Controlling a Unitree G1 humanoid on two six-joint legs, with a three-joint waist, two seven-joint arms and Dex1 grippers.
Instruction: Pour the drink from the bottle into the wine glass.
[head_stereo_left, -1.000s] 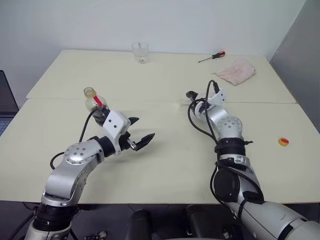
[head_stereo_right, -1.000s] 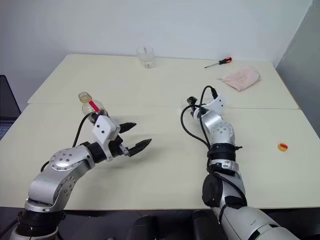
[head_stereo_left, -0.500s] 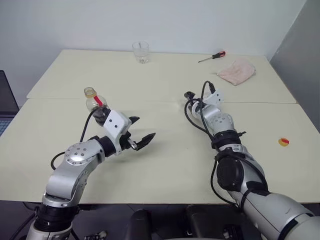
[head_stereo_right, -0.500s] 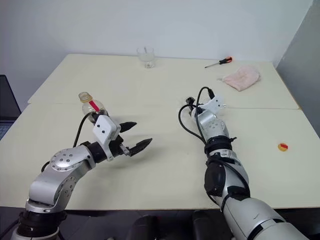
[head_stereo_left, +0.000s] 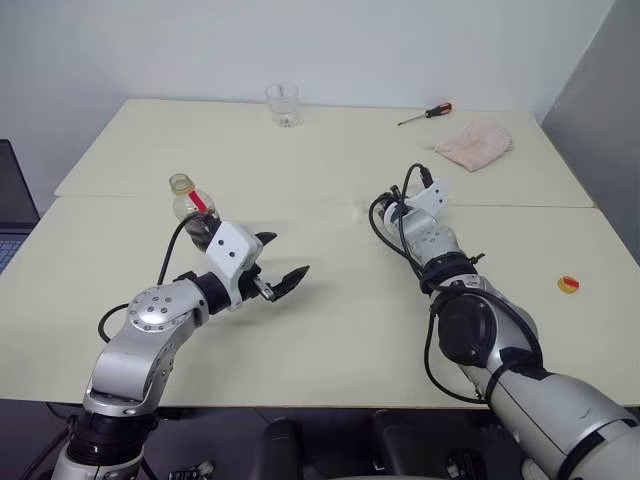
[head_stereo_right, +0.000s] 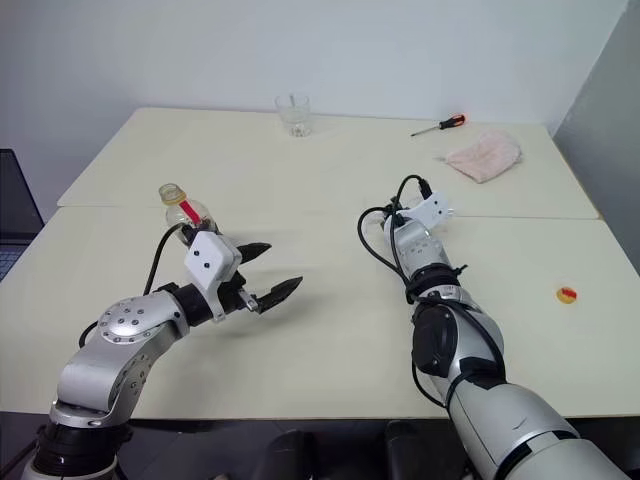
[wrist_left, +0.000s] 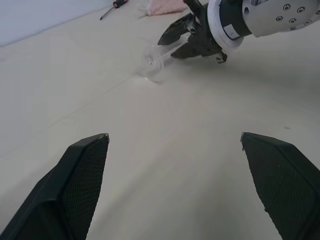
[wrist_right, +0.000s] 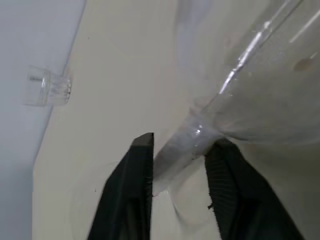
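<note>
The wine glass (wrist_left: 155, 57) is tipped over near the table's middle, its round foot turned toward my left arm. My right gripper (wrist_right: 182, 142) is closing on its thin stem, just below the bowl (wrist_right: 270, 90); the same shows in the left wrist view (wrist_left: 170, 44). The bottle (head_stereo_left: 190, 205) stands upright on the left with its cap off. The drink (head_stereo_left: 198, 228) is a dark patch low inside it, mostly hidden behind my left wrist. My left gripper (head_stereo_left: 290, 255) hangs open and empty, in front and to the right of the bottle.
A short clear tumbler (head_stereo_left: 282, 104) stands at the far edge. A red-handled screwdriver (head_stereo_left: 424, 114) and a pink cloth (head_stereo_left: 474, 143) lie at the back right. A small yellow and red object (head_stereo_left: 567, 284) lies at the right. A seam (head_stereo_left: 300, 203) crosses the tabletop.
My right arm has stretched forward and its forearm has dropped lower toward the table. The left arm and the bottle have stayed where they were.
</note>
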